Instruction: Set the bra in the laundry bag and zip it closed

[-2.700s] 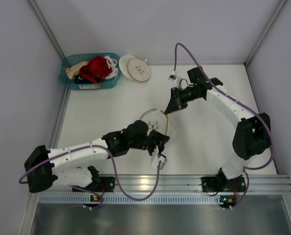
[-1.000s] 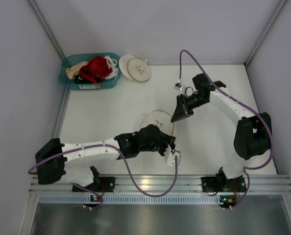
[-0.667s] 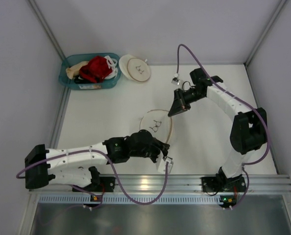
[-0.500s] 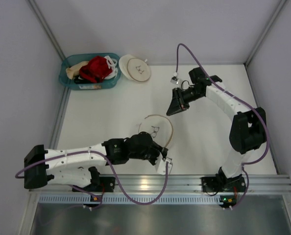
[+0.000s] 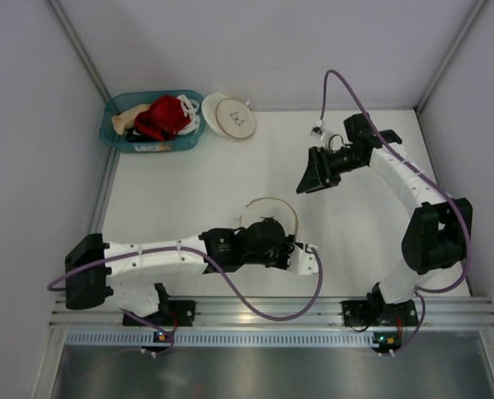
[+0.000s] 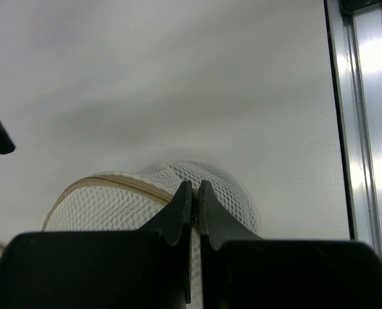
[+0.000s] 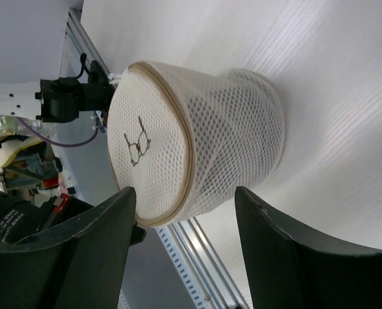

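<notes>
The laundry bag (image 7: 197, 129) stands on the white surface (image 5: 189, 191), in the middle and towards the near edge, close to the metal rail (image 5: 255, 312). In the right wrist view it has the form of a short drum of cream mesh. Its pale lid is turned to the side and carries a small dark mark (image 7: 136, 141). The tan zip rim (image 7: 181, 154) goes around the lid and looks closed along the part that we see.

The left hand (image 6: 194, 185) is at this rim. Its two fingers are pressed together and their tips touch the tan band, with the mesh bulging just behind them. Perhaps they pinch the zip puller, but the view is too tight for us to be sure.

The right hand (image 7: 184, 193) hangs over the surface, apart from the bag and on its far right side. Its fingers are spread wide and hold nothing, and we see the bag between them from some way off.

We cannot find the bra in any view, and the mesh does not let us see inside the bag.

At the far left corner stands a teal basket (image 5: 183, 143) with a red garment (image 5: 162, 116) and a beige garment (image 5: 130, 116) in it. Just beside the basket lies a second round bag (image 5: 230, 116), well apart from both hands.
</notes>
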Controlling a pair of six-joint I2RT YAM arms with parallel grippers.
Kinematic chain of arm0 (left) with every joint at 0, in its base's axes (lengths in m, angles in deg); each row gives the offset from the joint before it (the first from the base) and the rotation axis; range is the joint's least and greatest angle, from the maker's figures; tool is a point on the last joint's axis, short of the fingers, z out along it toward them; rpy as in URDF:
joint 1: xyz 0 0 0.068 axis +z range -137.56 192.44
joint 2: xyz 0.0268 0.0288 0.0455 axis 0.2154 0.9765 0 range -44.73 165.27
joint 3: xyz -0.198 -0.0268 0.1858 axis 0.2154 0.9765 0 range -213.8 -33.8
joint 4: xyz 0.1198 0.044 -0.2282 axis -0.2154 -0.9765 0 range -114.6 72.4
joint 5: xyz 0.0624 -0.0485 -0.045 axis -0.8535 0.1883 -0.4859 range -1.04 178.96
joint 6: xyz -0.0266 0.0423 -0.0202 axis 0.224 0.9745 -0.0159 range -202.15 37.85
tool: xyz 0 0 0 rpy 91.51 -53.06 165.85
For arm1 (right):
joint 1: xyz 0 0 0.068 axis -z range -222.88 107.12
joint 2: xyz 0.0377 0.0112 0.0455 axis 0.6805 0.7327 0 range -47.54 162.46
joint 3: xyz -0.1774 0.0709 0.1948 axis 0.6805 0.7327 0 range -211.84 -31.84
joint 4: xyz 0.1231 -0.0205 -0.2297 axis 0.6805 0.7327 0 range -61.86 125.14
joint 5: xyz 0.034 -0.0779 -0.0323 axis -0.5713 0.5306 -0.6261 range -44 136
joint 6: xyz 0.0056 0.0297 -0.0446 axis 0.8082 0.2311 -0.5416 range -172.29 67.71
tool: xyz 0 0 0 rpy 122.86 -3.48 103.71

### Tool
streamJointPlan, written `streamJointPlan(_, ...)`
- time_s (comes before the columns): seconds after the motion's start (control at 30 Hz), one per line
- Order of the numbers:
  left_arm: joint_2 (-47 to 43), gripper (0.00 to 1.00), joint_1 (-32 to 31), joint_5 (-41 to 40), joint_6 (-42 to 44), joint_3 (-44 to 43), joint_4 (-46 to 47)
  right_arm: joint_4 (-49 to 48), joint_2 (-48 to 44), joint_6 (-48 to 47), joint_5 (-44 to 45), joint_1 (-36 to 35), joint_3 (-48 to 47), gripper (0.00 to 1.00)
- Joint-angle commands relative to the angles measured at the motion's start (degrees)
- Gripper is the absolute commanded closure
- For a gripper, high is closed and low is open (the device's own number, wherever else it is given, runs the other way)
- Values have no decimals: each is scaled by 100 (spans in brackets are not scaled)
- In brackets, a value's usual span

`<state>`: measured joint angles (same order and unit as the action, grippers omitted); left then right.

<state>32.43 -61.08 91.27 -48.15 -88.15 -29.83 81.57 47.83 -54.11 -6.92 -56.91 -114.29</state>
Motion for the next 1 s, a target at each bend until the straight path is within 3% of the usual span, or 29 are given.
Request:
streamJointPlan(0.0, 123, 100, 30, -378, -341, -348, 528, 317, -493, -196, 2, 31, 405, 36)
streamJointPlan(0.27, 510, 100, 188, -679, -271, -621, 897, 230, -300, -38, -437, -179, 863, 40)
streamJointPlan(0.73, 528, 100, 320, -565, -122, -612, 915, 581, 236, -345, -771, -549, 555, 62)
streamJointPlan(0.83, 510, 100, 320, -564, -86, -603, 924, 546, 210, -389, -807, -689, 625, 73)
streamJointPlan(0.9, 457, 100, 320, -495, -51, -595, 915, 484, 175, -363, -754, -786, 643, 89)
streamJointPlan(0.97, 361, 100, 320, -390, 1, -525, 906, 414, 148, -301, -711, -786, 591, 97)
